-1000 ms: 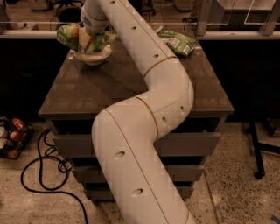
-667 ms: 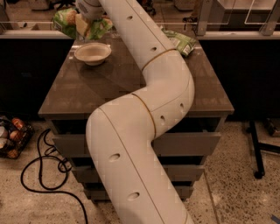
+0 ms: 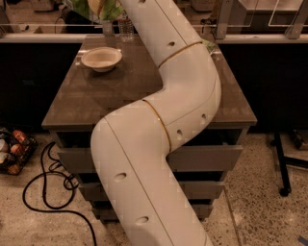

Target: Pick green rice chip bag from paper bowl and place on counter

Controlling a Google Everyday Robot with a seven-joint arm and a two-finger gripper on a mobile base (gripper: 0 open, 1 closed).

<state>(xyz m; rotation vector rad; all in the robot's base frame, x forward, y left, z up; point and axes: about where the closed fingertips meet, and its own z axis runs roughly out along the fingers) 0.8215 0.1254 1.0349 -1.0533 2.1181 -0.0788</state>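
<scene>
The arm sweeps over the middle and right of the counter, blocking that side. The bowl sits far left, with a bottle behind it at the back edge. The near-left worktop lies bare. The gripper is past the top edge, where the chip bag hangs high over the far-left corner.
</scene>
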